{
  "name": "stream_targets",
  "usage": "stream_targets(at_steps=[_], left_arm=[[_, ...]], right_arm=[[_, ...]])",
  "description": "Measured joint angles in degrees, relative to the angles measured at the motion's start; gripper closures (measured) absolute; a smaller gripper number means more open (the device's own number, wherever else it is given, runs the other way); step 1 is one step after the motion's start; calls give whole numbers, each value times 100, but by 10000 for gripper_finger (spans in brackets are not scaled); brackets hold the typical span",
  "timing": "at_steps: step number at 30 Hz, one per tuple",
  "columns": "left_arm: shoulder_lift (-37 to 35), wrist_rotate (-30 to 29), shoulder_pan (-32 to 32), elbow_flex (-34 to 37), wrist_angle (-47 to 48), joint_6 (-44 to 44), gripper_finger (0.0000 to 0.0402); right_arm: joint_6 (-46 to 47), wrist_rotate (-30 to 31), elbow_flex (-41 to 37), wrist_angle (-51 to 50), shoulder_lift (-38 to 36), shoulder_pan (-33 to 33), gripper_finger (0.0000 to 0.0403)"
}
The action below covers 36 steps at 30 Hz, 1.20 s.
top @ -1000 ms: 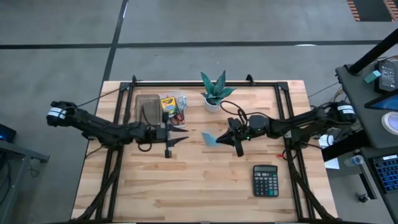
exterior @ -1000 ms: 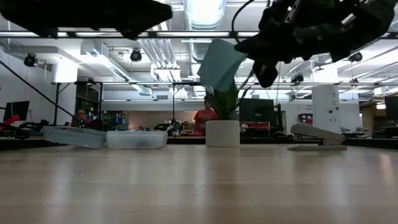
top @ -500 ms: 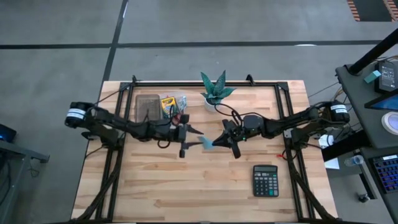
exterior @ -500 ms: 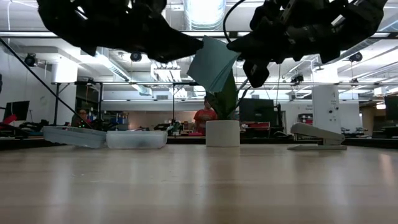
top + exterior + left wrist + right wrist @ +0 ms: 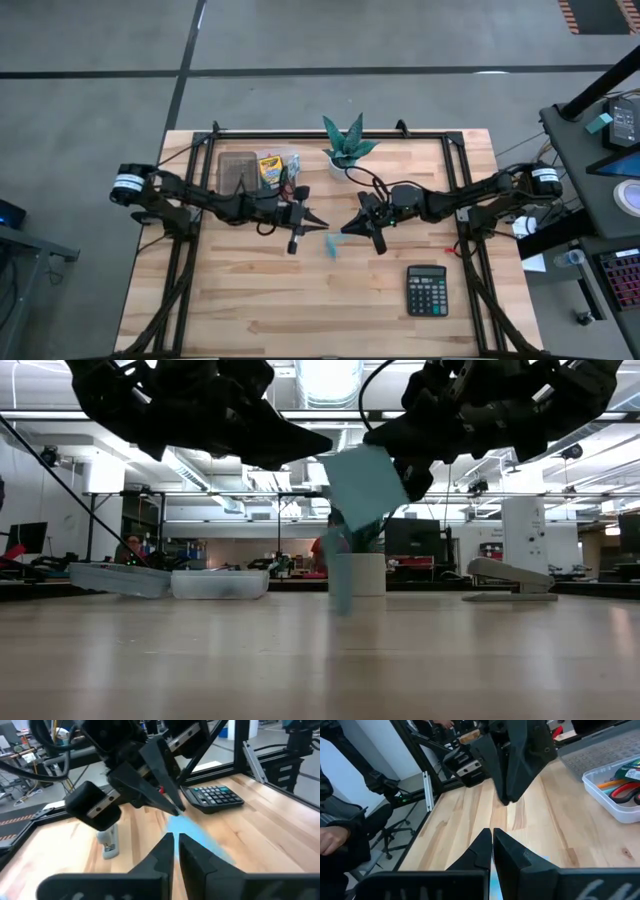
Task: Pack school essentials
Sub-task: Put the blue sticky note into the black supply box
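Dark fingers of the left gripper (image 5: 318, 220) are seen nearly shut with a small gap, nothing being held between them; the gripper is raised above the middle of the wooden table (image 5: 250, 310), tips turned toward the other arm. The right gripper (image 5: 347, 227) is drawn shut and is held at similar height, its tips just apart from those of the left gripper, the two facing each other tip to tip. A light-blue sticky-note pad (image 5: 365, 485) is recorded directly below and between the two sets of tips, clear of the table surface in the low view and tilted; its upper corner lies against the right gripper's tips there, but its outline is smeared, and whether it is gripped cannot be told. In the high view the pad appears as a faint blue patch just beside both grippers, on the near side. Further out, a clear tray (image 5: 243, 168) is noted at the far left part of the table, behind the left arm, with a yellow-green crayon box (image 5: 269, 167) and red-handled scissors (image 5: 288, 186) inside it. A potted plant (image 5: 345, 146) stands at the far edge, centre. A calculator (image 5: 427, 290) lies near the front right, well apart from the grippers.
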<state>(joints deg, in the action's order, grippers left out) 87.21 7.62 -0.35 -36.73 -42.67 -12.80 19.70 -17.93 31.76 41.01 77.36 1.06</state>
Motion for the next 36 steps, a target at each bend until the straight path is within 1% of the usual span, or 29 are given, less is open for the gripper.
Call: stream_targets(at_steps=[5,26,29,33,36], left_arm=[[-14,-9,4,0,137,-104,400],[-21,-42,4,7,164,-111,401],[-21,-42,1,7,164,-111,402],[-23,-42,-2,7,164,-111,402],[-23,-42,-25,-10,167,-18,402]], right_arm=[[17,39,-2,-53,0,0,394],[-37,45,-2,-181,0,-4,394],[-226,54,-8,-179,0,-39,394],[-824,50,-60,-153,0,-184,394],[-1100,45,-158,35,0,-243,394]])
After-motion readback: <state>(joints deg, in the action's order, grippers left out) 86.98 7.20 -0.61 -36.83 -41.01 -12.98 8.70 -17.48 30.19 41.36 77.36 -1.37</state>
